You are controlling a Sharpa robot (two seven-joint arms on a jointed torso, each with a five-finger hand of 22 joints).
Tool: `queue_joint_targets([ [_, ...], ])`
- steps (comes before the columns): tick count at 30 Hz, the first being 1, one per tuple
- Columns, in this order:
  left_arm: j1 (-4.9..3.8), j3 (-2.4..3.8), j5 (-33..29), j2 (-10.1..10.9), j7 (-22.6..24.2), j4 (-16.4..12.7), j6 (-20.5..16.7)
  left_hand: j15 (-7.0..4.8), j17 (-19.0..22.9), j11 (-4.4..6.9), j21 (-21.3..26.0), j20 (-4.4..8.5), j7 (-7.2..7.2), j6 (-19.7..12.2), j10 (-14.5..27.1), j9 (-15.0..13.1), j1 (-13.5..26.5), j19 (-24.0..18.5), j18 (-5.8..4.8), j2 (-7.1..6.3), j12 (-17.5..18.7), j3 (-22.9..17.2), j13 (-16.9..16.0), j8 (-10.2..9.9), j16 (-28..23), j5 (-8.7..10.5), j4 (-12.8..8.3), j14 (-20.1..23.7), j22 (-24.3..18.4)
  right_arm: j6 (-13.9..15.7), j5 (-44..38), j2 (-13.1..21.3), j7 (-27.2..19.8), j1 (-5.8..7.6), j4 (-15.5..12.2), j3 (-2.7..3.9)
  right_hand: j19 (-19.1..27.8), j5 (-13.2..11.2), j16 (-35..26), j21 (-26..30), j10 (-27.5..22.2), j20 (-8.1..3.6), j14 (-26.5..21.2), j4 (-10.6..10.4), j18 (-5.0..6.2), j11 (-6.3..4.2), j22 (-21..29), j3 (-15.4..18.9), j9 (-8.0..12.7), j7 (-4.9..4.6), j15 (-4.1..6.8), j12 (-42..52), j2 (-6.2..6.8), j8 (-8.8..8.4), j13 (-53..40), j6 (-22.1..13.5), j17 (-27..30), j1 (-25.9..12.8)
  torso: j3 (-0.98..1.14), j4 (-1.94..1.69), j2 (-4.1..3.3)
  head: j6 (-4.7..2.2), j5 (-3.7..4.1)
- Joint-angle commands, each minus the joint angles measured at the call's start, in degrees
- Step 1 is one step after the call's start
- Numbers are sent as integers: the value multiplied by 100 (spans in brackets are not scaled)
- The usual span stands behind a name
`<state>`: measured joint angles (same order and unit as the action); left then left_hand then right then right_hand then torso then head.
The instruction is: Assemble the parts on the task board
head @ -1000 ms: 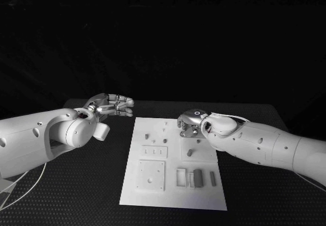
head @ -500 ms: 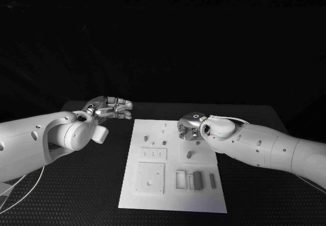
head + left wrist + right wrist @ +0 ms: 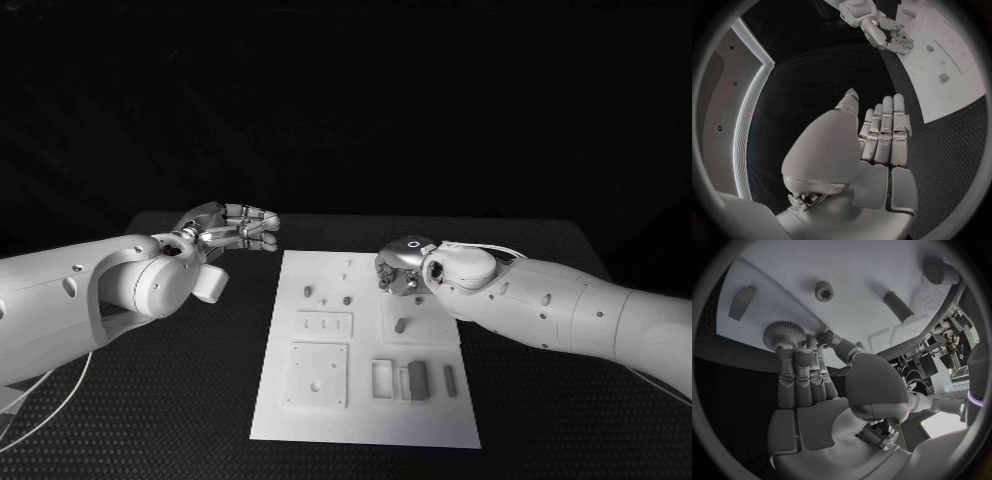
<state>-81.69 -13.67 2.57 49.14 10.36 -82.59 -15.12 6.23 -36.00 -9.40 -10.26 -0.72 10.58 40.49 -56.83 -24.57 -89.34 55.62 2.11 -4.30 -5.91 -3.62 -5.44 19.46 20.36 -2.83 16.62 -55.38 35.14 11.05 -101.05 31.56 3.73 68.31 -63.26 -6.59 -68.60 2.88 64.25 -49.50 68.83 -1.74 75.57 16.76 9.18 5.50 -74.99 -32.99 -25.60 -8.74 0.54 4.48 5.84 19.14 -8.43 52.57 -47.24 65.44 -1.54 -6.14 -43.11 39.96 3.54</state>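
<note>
Black textured bench (image 3: 173,400) under everything, with the white task board (image 3: 368,410) lying flat in the middle of it, long side running away from the robot.

The left robot hand (image 3: 231,228) hangs over bare bench just off the board's far left corner, not touching the board. In the left wrist view the fingers (image 3: 882,131) lie straight and side by side with the thumb alongside, nothing in them, so it's loose and holding nothing.

The right robot hand (image 3: 402,268) is down at the board's far right edge. From its own wrist view the fingertips (image 3: 795,357) sit right at a round knurled part (image 3: 784,334), a gear-looking disc near the board's edge, with the thumb tip coming in beside it. Looks like it's touching or pinching that disc, but I honestly can't tell if it's a real grip.

On the board, near end: a square plate with a hole (image 3: 319,374), then a small frame (image 3: 382,379), a dark block (image 3: 418,380) and a thin bar (image 3: 449,378) in a row. Mid-board there's a slotted panel (image 3: 327,324) and a short dark peg (image 3: 401,325). Further up are a few small studs (image 3: 307,291).
</note>
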Motion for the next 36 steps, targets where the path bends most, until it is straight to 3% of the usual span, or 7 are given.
queue_joint_targets([
  [1,-14,5,38,-9,24,-14,83,27,-6,45,23,-5,-10,36,0,6,-13,13,115,-8,31,42,10,-26,-31,-6,3,-1,-6,-170,-82,-16,-31,-26,1,-13,-2,11,44,-34,65,-33,-9,-12,582,-2,-134,-27,-9,7,43,23,-42,27,9,39,-3,-12,0,-3,-8,17,-9],
  [10,-25,5,43,-8,15,-19,91,27,-9,45,26,-5,-10,38,-3,8,-11,14,115,-9,36,46,10,-28,-35,-5,3,-2,-7,-189,-73,-55,-14,-34,41,-13,6,11,67,-61,75,-30,-18,-18,582,-4,-130,-9,-12,6,46,12,-32,19,8,42,5,-67,-8,-8,-20,31,-38],
  [16,-34,5,45,-10,10,-24,95,27,-12,45,27,-5,-11,38,-4,9,-10,14,115,-11,39,48,10,-29,-38,-5,2,-3,-7,-172,-73,-87,19,-56,81,-13,9,11,71,-65,76,-30,-20,-18,582,-4,-129,-7,-12,6,46,9,-29,17,9,41,8,-76,-3,-6,-29,21,-62],
  [25,-42,5,51,-9,-2,-23,105,27,-14,45,29,-6,-11,37,-4,11,-8,15,114,-14,44,52,11,-31,-40,-5,2,-4,-8,-71,2,-94,44,-57,68,-13,52,11,84,-78,-34,-25,-68,-55,582,36,-112,39,10,-60,9,-62,145,-77,38,-96,53,-264,-5,-4,-33,10,-65],
  [36,-45,5,67,-9,-8,-23,114,28,-19,44,33,-6,-12,37,-6,14,-4,15,114,-18,51,59,11,-35,-46,-4,2,-4,-8,-35,7,-112,63,-57,57,-13,60,11,91,-76,-51,-30,-84,-72,582,41,-105,18,9,-71,5,-60,181,-95,43,-121,77,-333,-7,-2,-45,0,-60],
])
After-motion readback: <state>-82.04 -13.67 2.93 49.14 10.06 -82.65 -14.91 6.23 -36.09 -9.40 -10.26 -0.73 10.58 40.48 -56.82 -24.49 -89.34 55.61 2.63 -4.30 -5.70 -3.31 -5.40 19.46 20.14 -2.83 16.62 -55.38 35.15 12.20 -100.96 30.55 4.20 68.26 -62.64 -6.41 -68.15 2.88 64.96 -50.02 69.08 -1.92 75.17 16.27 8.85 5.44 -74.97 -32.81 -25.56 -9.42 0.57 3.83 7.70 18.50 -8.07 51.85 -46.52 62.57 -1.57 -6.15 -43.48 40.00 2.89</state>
